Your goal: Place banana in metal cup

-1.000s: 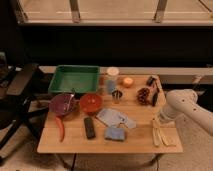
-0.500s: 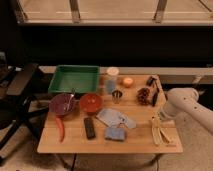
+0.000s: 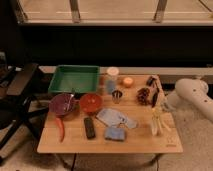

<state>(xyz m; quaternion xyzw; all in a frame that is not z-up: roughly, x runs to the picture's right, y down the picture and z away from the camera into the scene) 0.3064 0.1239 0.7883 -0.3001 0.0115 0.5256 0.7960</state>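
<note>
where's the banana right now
In the camera view the banana lies on the right side of the table, right of the blue cloth, with the gripper at its far end. The metal cup stands apart, toward the middle.

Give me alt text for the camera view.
A robot arm's gripper is shut on the banana near a wooden table's right edge. The metal cup stands mid-table, among a red bowl, a green tray and a remote.
</note>
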